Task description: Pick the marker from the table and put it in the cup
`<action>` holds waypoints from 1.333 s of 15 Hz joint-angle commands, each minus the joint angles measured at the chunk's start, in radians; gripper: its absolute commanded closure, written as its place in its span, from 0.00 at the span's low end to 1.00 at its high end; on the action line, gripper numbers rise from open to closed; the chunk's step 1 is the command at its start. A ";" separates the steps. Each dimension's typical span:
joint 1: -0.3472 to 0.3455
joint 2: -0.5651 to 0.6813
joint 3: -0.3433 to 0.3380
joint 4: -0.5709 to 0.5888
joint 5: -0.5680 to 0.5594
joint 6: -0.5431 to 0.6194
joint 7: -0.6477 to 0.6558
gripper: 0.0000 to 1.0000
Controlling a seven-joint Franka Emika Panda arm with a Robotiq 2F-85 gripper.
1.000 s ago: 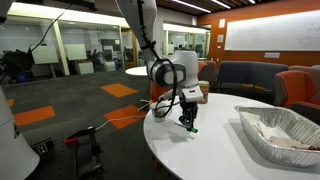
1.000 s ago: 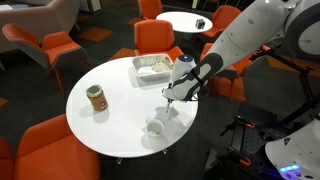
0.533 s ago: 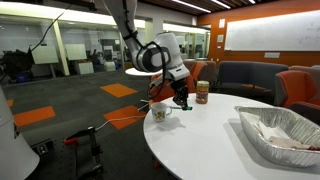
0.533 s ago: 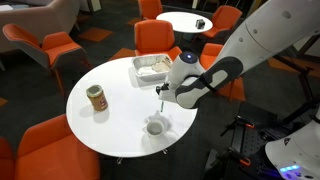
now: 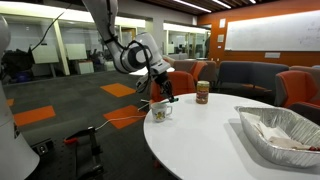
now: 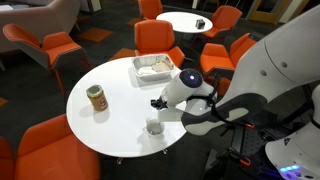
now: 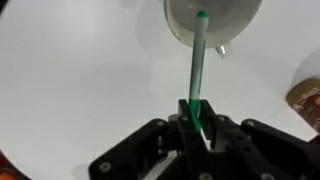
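The pincer [image 7: 197, 125] is clamping the green marker [image 7: 198, 65], which is pointing toward 12 o'clock, its tip overlapping the white cup [image 7: 230, 18] on the surface [image 7: 80, 70].

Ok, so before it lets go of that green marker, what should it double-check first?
1. Is the marker clamped in the gripper? Ok.
2. Is the marker's tip over the cup opening in the wrist view? Ok.
3. Is the cup upright on the table? Ok.
4. Is the tip low enough to drop in cleanly? Cannot tell.
5. Is the brown jar well apart from the cup? Ok.
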 commanded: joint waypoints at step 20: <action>0.272 0.089 -0.107 -0.031 0.387 0.156 -0.264 0.00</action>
